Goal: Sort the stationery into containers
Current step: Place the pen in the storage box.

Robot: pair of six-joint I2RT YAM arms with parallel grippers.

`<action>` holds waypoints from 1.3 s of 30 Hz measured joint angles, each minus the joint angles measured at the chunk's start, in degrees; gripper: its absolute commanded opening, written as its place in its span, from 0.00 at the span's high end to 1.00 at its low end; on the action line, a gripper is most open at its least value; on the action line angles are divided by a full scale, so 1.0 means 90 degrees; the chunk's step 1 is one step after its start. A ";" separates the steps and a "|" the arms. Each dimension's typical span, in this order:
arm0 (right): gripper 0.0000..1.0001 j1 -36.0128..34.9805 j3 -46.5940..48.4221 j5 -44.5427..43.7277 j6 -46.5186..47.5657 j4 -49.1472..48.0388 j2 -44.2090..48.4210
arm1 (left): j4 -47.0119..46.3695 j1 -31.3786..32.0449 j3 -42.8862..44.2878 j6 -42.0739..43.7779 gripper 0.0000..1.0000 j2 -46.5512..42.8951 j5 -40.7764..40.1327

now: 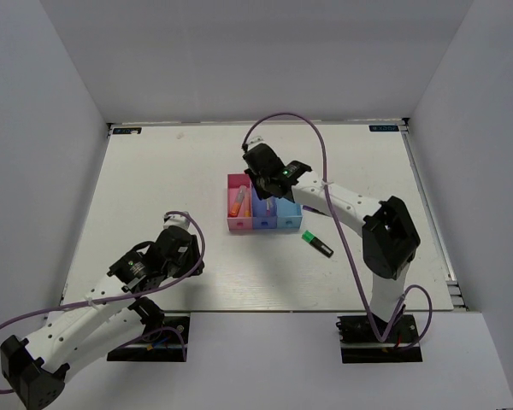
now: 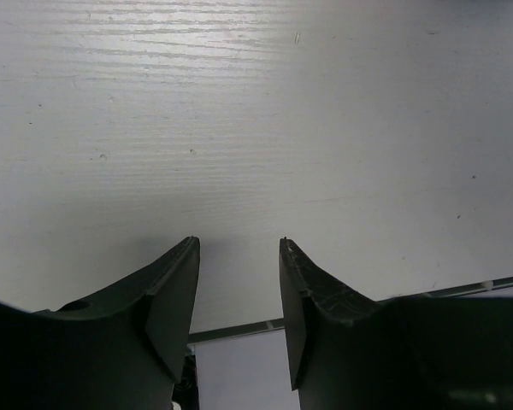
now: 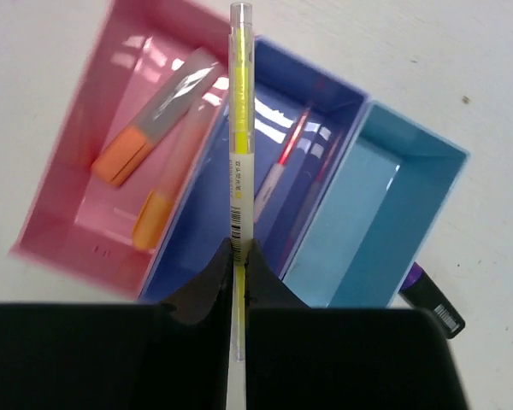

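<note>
Right pincer [image 3: 238, 256] grips the yellow-green pen [image 3: 239, 128] near its lower end, jaws almost closed on the barrel. Thin, light, stiff and smooth, the pen probably pivots in a loose pinch; mid-barrel looks steadier. Below it sits the dark blue bin [image 3: 325, 85], with a pink stick [image 3: 284, 158] inside. Left pincer [image 2: 239, 282] hangs half parted, empty.

The left arm [image 1: 85, 316] is folded low, its left gripper [image 2: 238, 248] parted and empty. The right arm [image 1: 346, 203] stretches forward, the right gripper [image 3: 238, 256] pinched on a yellow-green pen [image 3: 240, 128].
</note>
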State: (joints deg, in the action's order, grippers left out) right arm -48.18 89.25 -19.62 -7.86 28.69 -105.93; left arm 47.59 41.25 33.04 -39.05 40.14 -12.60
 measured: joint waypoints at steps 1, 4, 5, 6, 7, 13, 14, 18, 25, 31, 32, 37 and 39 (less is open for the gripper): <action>1.00 0.0029 0.0053 -0.0129 -0.0187 -0.0019 -0.0087 | 0.0000 0.0000 0.0000 -0.0002 0.47 -0.0002 0.0000; 1.00 0.0158 0.0112 -0.0384 -0.0648 -0.0005 -0.0255 | 0.0010 0.0000 0.0000 -0.0002 0.47 -0.0034 -0.0002; 1.00 0.0202 0.0143 -0.0457 -0.0801 -0.0007 -0.0311 | 0.0019 0.0000 0.0000 -0.0005 0.47 -0.0056 -0.0002; 1.00 0.0238 0.0170 -0.0464 -0.0850 -0.0012 -0.0372 | 0.0027 0.0000 0.0000 -0.0002 0.47 -0.0073 -0.0002; 1.00 0.0296 0.0219 -0.0469 -0.0937 0.0010 -0.0447 | 0.0029 0.0000 0.0000 -0.0002 0.47 -0.0083 -0.0002; 0.57 0.0481 0.0270 -0.0036 -0.1178 0.0034 -0.0658 | 0.0041 0.0000 0.0000 0.0000 0.47 -0.0041 -0.0002; 0.54 0.0495 0.0270 0.0070 -0.1166 0.0032 -0.0658 | 0.0039 0.0000 -0.0002 0.0000 0.47 -0.0017 -0.0002; 0.55 0.0510 0.0267 0.0495 -0.1137 0.0024 -0.0656 | -0.0022 0.0000 0.0000 -0.0002 0.48 0.0146 0.0027; 0.66 0.0590 -0.0257 0.0746 -0.1098 -0.0039 0.0044 | -0.0102 0.0000 0.0000 0.0002 0.49 0.0277 0.0136; 0.84 0.0804 -0.0391 0.0673 -0.0979 -0.0097 0.0425 | -0.0204 0.0000 0.0000 0.0000 0.58 0.0403 0.0199; 0.99 0.0852 -0.0498 0.0614 -0.0894 -0.0170 0.0478 | -0.0221 0.0000 0.0000 -0.0017 0.65 0.0413 0.0233; 1.00 0.1416 -0.1734 0.1001 0.0435 -0.0534 0.1277 | -0.0522 0.0180 0.0027 0.0005 1.00 0.0707 0.0393; 0.77 0.1882 -0.1965 0.1401 0.0928 -0.0442 0.1484 | -0.0665 0.0364 0.0109 0.0034 0.98 0.1047 0.0464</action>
State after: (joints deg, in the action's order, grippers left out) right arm -31.24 71.57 -7.01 0.49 24.71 -92.58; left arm 41.60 44.53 34.02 -38.74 49.56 -8.43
